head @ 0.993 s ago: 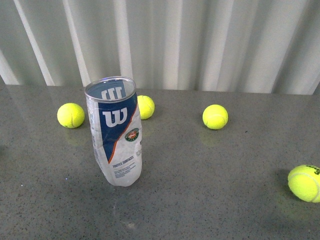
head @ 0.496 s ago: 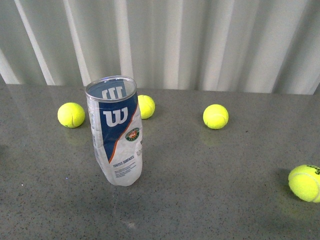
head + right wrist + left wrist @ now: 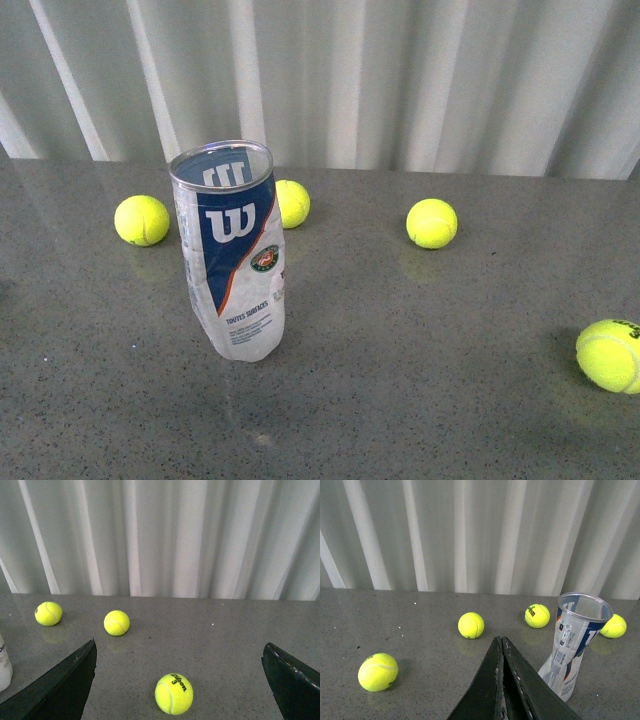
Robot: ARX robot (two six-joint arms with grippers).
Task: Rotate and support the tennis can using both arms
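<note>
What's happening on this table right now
Nothing is being handled yet. The can stands upright and empty on the grey table, dented and leaning a little, with six balls scattered around it. Neither arm shows in the front view. The left claw is shut and held short of the can, without touching it. The right claw is wide open, with one ball on the table between its fingers.
</note>
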